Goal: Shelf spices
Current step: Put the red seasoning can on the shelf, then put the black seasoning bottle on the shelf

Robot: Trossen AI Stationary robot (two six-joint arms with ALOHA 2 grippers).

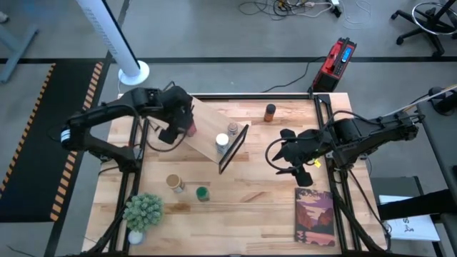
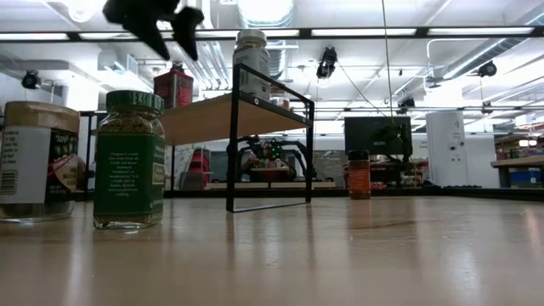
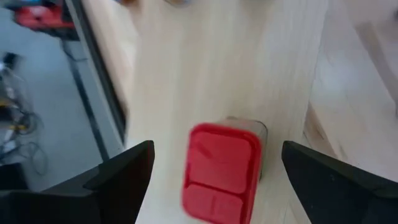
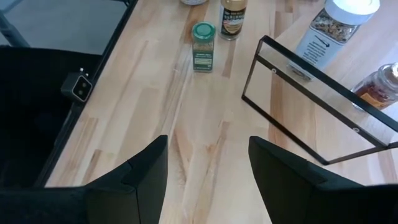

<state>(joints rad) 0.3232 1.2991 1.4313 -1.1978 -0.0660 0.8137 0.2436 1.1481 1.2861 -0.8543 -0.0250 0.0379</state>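
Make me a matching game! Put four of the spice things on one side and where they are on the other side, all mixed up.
Things:
1. red tin
2. white-lidded jar
3. green-lidded jar
4. orange jar

Places:
A. on the table, beside the tan-topped jar
B. alone on the table, past the shelf's black frame
C. on the shelf, under the left gripper and its open fingers
D. on the shelf, next to the black frame

Pairs: 1-C, 2-D, 3-A, 4-B

The left arm reaches inward, its hand (image 3: 211,171) poised with fingers spread wide. The right arm bends inward too, its hand (image 4: 208,171) hovering, fingers parted.
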